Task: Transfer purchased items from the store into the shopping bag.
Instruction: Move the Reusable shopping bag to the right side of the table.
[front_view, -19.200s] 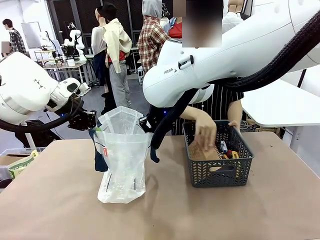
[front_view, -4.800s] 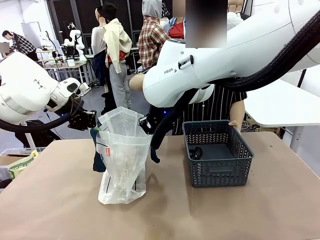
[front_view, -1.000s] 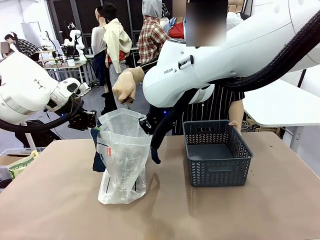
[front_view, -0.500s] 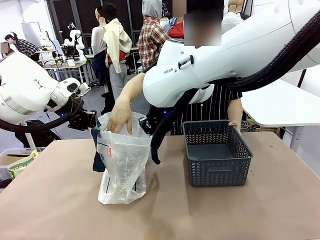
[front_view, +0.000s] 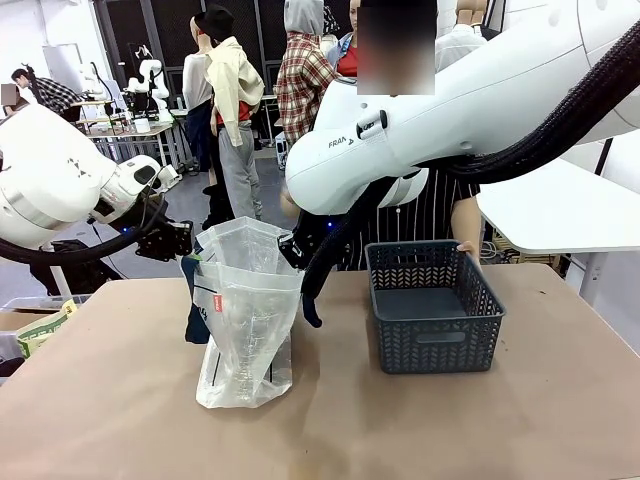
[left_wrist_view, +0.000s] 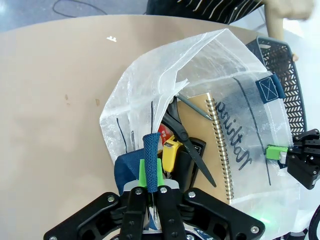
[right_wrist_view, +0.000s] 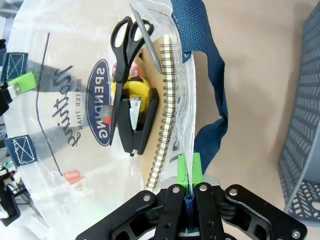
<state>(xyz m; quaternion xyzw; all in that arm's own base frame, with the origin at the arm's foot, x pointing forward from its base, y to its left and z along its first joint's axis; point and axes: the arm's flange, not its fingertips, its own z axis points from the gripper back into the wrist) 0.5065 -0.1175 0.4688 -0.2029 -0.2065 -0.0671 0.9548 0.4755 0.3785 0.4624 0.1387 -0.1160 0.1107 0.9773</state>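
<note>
Brown tabletop is seen across the front view, with a person standing at its far side behind the robot's right arm; one hand of the person is laid at the far rim of the store.

That store, a dark grey lattice basket, is set on the table to the robot's right of the shopping bag and apart from it, and its floor is seen bare. The shopping bag is stood upright on the table between the two arms, with its mouth held wide.

The mouth is kept open from both sides. The left gripper is pressed together on a dark blue strap handle at one edge, and the right gripper is pinched on the bag's rim by the other blue handle at the opposite edge.

Inside the bag, the purchased items are seen lying together: a spiral notebook, a pair of black-handled scissors, a black stapler against something yellow, and a grey pen.

The transfer is judged to be complete or nearly so, since nothing is left in the basket. For the next move, the handles would probably need to be released, or the bag passed across, without the upright bag being tipped and its contents spilled
</note>
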